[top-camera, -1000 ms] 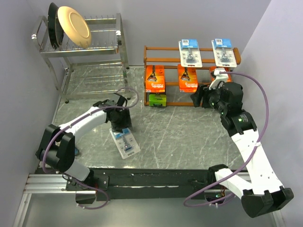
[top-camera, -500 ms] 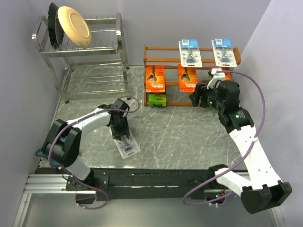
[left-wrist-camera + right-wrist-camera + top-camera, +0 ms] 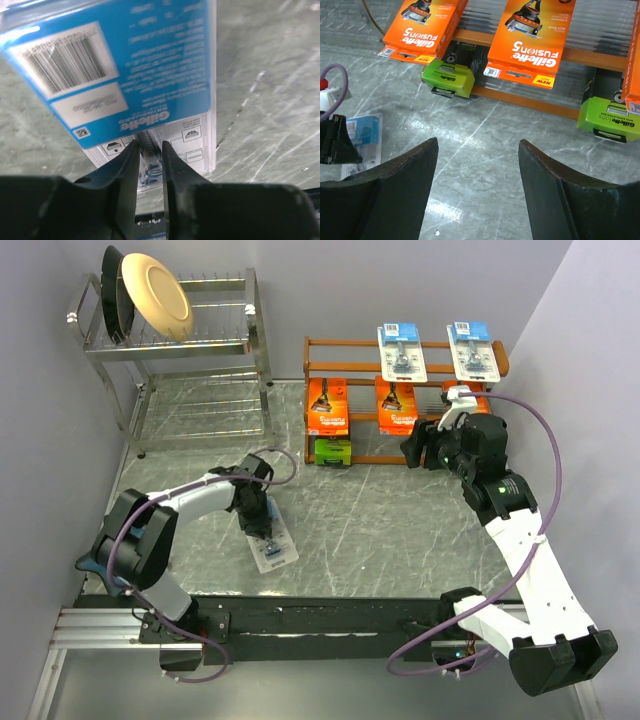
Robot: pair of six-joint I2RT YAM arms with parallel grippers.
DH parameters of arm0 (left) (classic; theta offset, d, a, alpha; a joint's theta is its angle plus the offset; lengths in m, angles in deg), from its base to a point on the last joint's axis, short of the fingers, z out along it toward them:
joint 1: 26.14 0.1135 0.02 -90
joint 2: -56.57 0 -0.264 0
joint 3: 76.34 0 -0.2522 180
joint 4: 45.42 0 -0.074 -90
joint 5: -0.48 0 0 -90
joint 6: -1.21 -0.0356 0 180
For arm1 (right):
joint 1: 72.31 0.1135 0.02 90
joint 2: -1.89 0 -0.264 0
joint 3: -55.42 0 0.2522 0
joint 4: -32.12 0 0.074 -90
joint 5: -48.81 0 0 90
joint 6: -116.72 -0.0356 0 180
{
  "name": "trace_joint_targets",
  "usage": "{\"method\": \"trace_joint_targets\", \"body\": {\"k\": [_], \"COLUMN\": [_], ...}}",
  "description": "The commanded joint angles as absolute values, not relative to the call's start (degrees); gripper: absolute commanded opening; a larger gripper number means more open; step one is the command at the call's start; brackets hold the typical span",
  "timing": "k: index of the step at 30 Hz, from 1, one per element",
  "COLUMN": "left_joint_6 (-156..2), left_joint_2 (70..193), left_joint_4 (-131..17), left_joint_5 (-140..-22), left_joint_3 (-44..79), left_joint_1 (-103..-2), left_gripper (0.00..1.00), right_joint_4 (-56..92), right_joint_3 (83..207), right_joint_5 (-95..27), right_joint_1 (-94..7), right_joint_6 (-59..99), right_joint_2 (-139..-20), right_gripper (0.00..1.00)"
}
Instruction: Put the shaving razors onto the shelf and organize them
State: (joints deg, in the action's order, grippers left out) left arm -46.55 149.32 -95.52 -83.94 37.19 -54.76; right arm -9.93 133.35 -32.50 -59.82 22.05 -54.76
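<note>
The wooden shelf [image 3: 360, 343] holds two pale blue razor cards [image 3: 402, 352] on its top tier, orange packs [image 3: 327, 405] on the middle tier and a lime-green box [image 3: 332, 451] at the bottom. In the right wrist view, three orange packs [image 3: 532, 30] and two green boxes [image 3: 447, 77] show. A third blue blister card [image 3: 275, 548] lies flat on the table. My left gripper [image 3: 258, 522] is down on it, and in the left wrist view its jaws [image 3: 149, 146] are shut on the card's [image 3: 125, 65] clear razor bulge. My right gripper [image 3: 477, 145] is open and empty, just in front of the shelf.
A chrome wire dish rack [image 3: 200, 350] with plates [image 3: 155, 292] stands at the back left. Grey walls close in on the left and right. A purple cable [image 3: 285, 455] loops off the left wrist. Marble table [image 3: 380, 520] lies between the arms.
My left gripper has moved toward the near edge along the blue card and closed on its blister, and the card has shifted slightly. The right arm has barely moved.
</note>
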Motion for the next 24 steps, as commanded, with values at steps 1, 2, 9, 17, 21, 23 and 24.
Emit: {"method": "trace_joint_targets", "body": {"k": [1, 2, 9, 17, 21, 23, 24], "left_joint_6": [-51.4, -52.0, -58.2, -62.6, -66.4, -67.3, -66.6], "left_joint_2": [146.8, 145.4, 142.5, 133.3, 128.9, 127.5, 127.4], "left_joint_4": [-88.4, -86.9, -82.0, -88.7, -91.9, -92.3, -92.3], "left_joint_5": [-85.1, -86.5, -86.1, -75.7, -70.1, -70.0, -70.3], "left_joint_3": [41.9, 43.0, 44.9, 42.1, 36.7, 31.6, 29.5], "left_joint_1": [-54.7, -54.7, -54.4, -54.4, -55.4, -55.8, -56.2], "left_gripper": [0.23, 0.25, 0.24, 0.03, 0.02, 0.02, 0.02], "right_joint_4": [-7.8, -7.8, -7.8, -9.1, -9.1, -9.1, -9.1], "right_joint_3": [133.3, 132.9, 130.5, 131.4, 131.7, 131.4, 131.2], "right_joint_5": [-31.8, -31.9, -31.3, -32.7, -34.6, -34.7, -34.9], "right_joint_1": [-60.0, -60.1, -60.4, -60.4, -60.6, -60.6, -60.6], "right_joint_6": [21.6, 21.6, 20.9, 22.7, 23.7, 24.3, 24.3], "right_joint_2": [-53.4, -53.3, -50.9, -49.7, -49.7, -49.4, -49.4], "right_gripper": [0.73, 0.73, 0.73, 0.73, 0.73, 0.73, 0.73]}}
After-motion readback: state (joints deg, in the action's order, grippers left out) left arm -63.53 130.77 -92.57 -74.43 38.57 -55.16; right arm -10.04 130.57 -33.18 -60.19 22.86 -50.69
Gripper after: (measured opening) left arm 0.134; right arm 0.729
